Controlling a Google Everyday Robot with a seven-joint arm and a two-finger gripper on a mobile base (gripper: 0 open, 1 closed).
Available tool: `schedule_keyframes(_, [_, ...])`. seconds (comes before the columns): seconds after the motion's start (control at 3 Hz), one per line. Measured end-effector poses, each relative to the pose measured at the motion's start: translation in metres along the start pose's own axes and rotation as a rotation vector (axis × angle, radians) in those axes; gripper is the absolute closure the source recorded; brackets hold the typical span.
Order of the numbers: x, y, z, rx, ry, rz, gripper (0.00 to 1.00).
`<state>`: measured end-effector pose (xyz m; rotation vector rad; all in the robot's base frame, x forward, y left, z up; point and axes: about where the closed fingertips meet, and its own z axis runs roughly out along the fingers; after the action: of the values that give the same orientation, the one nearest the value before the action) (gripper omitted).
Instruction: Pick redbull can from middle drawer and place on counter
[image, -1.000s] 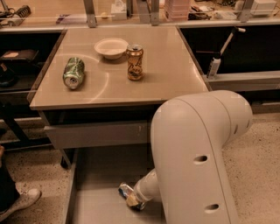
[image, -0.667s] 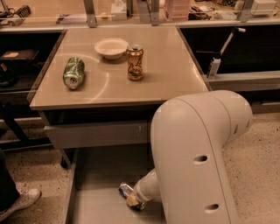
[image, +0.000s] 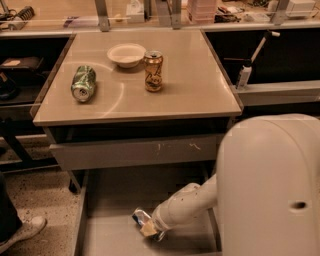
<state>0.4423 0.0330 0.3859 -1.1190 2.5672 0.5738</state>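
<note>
The middle drawer (image: 115, 200) is pulled out below the counter (image: 200, 95), a grey tray with a flat floor. The redbull can (image: 140, 217), blue and silver, lies tilted on the drawer floor near its front middle. My gripper (image: 148, 228) is down in the drawer at the end of the white arm (image: 185, 205), right against the can. The arm's wrist hides most of the gripper and part of the can.
On the counter stand an orange-gold can (image: 153, 71), a white bowl (image: 126, 54) and a dented green can (image: 83, 83) lying on its side. A scratched grey drawer front (image: 135, 150) sits above the open drawer. A person's shoe (image: 22, 230) is at the lower left. My arm's large white shell (image: 272, 190) fills the lower right.
</note>
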Motion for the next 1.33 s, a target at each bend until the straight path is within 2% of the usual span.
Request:
schedule_keyframes(0.33, [-0.014, 0.007, -0.039, 0.005, -0.026, 0.039, 1.0])
schedule_keyframes(0.67, [-0.026, -0.005, -0.085, 0.039, -0.039, 0.079, 1.0])
schedule_keyframes(1.0, [-0.038, -0.031, -0.138, 0.107, -0.05, 0.115, 1.0])
schedule_keyframes(1.33, [-0.038, -0.031, -0.138, 0.107, -0.05, 0.115, 1.0])
